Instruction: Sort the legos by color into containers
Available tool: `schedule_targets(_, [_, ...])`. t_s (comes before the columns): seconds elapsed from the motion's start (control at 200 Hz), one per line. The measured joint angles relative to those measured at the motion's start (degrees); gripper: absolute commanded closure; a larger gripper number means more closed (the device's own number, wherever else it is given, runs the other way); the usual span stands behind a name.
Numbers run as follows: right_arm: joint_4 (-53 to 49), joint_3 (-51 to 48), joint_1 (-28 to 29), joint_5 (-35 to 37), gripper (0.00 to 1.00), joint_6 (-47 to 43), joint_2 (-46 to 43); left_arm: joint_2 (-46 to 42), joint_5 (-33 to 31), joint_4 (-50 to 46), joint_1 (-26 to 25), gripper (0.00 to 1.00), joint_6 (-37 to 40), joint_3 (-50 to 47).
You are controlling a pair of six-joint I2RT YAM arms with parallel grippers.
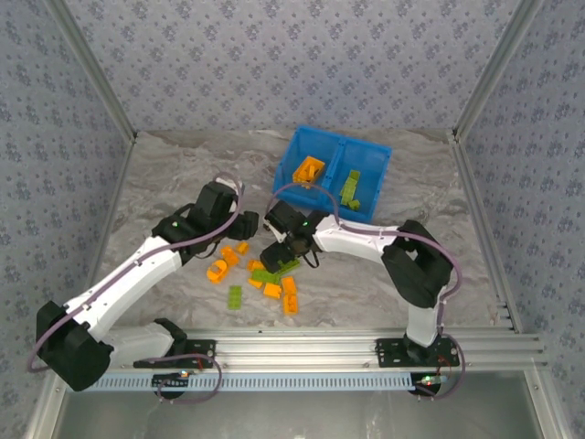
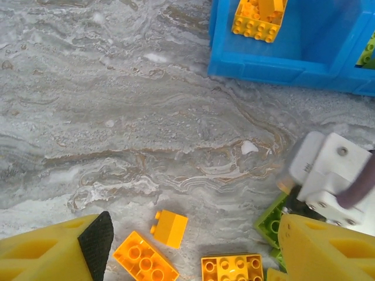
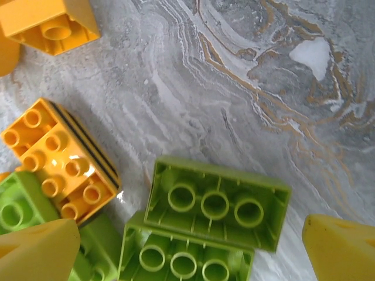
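You have one grey marbled table (image 1: 164,183), and two white arms reach over it to the middle of the top view. The left arm (image 1: 137,270) comes from the lower left and the right arm (image 1: 366,240) from the lower right.

One blue bin (image 1: 382,157) stands in the upper middle, a little right of centre, and has two compartments. The left compartment (image 1: 315,144) holds a heap of sorted orange bricks (image 1: 309,169), and the right compartment (image 1: 370,165) holds sorted green bricks (image 1: 351,187). They are too small there for me to count.

Your left gripper (image 2: 188,231) is open and holds nothing. Its two yellow fingers stand wide apart at the lower corners of its wrist view. Three loose orange bricks (image 2: 170,227) lie on the table between them, and the lower edge cuts one off. The white body of the other gripper stands at the right of this view and covers part of one green brick (image 2: 271,221).

Your right gripper (image 3: 190,231) is open too, low over two upturned green bricks (image 3: 217,202). These lie underside up, side by side and touching, and the lower edge cuts the nearer one. I cannot tell if a finger touches them. One studded orange brick (image 3: 55,158) lies just to their left.

In the top view the loose pile (image 1: 272,290) lies below both grippers. I count about seven orange and three green, with some hidden under the right gripper.
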Motion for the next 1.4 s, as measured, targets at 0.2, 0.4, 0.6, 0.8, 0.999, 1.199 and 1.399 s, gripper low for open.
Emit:
schedule_targets(0.2, [0.63, 1.20, -0.66, 1.14, 0.14, -0.04, 4.20, -2.86, -1.49, 0.04, 0.00, 0.12, -0.50, -1.70])
schedule_targets(0.4, [0.70, 1.70, -1.14, 1.86, 0.43, 0.02, 5.70, -5.92, -3.15, 0.17, 0.00, 0.06, -0.83, -2.08])
schedule_targets(0.6, [0.63, 1.95, -1.22, 2.93, 0.50, 0.92, 5.53, -6.08, -3.30, 0.35, 0.00, 0.01, -0.98, -2.97])
schedule_targets(0.8, [-0.46, 0.33, -3.23, 6.16, 0.49, 1.14, -4.00, -6.10, -3.28, 0.92, 0.00, 0.01, -0.96, -3.08])
schedule_targets(0.999, [2.08, 0.31, -9.40, 11.87, 0.46, 0.39, -18.18, -7.34, -3.06, 1.22, 0.00, 0.01, -0.94, -3.17])
schedule_targets(1.199, [4.04, 2.23, -23.43, 13.16, 0.47, 0.02, -16.65, -8.90, -2.69, 1.42, 0.00, 0.01, -0.96, -4.20])
schedule_targets(1.399, [3.45, 8.70, -32.79, 12.72, 0.45, 1.68, -4.44, -11.56, -1.27, 3.37, 0.00, 0.01, -2.62, -8.33])
